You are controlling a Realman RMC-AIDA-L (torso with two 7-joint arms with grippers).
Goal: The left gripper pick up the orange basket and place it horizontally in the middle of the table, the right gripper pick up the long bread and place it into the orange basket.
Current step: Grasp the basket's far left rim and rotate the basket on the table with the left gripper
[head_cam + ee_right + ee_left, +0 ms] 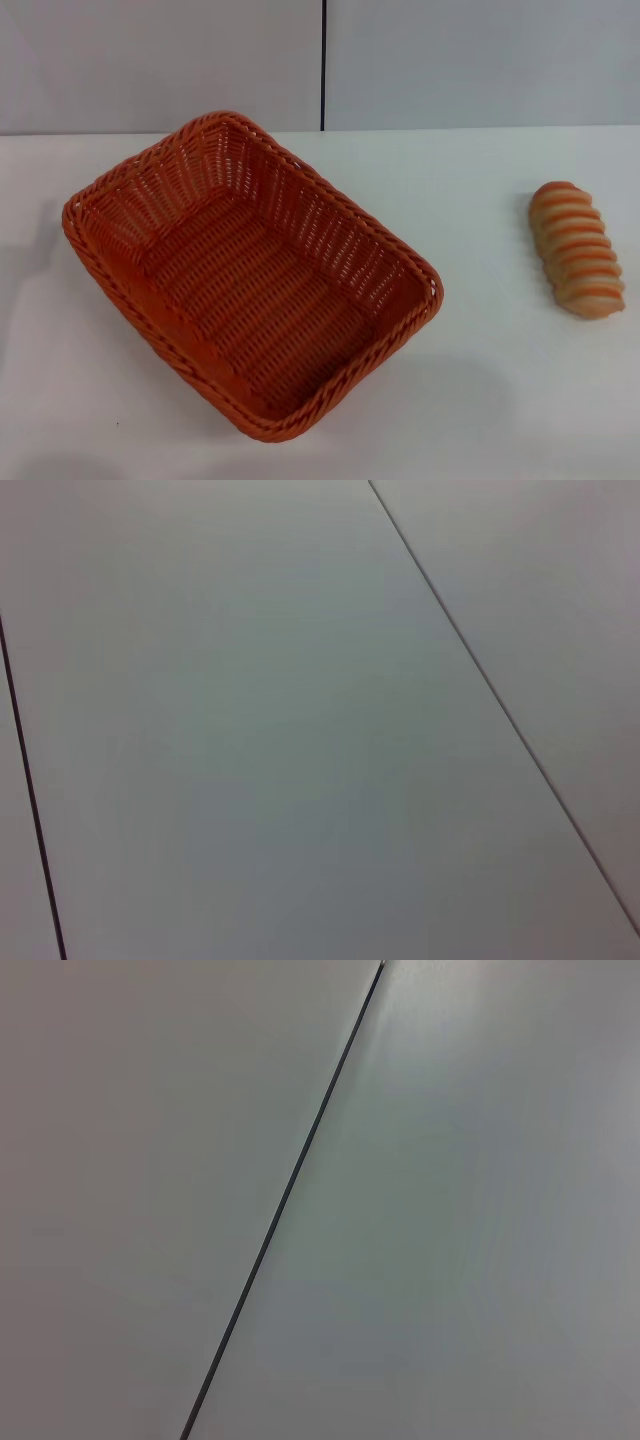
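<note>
Left side of table (60, 420): orange basket (250, 275) sitting diagonal, one corner toward the back wall, opposite corner toward the near edge. Empty inside, woven floor fully visible. Sits left of centre, not squared to the table edge. Faint shadow on the white surface just left of the basket; source outside the head view.

Right side: long bread (577, 248) lying on the bare tabletop, well apart from the basket, striped top up, long axis running roughly front to back. Untouched by the look of it.

Progress, judged from layout: nothing done. Basket not yet horizontal nor centred; bread not yet in the basket. Both steps left: left gripper to grab and turn the basket, then right gripper to fetch the bread and drop it in.

Hidden or unclear:
- Left gripper: nowhere in the head view. Left wrist view shows only plain pale panels with one dark seam (285, 1195). No fingers visible, so no call on whether spread or pinched.
- Right gripper: same story. Right wrist view shows pale panels and two thin dark seams, no fingers, no table, no bread.
- Neither arm over the work area; probably parked and aimed at the wall.
- Bread underside not visible.
</note>
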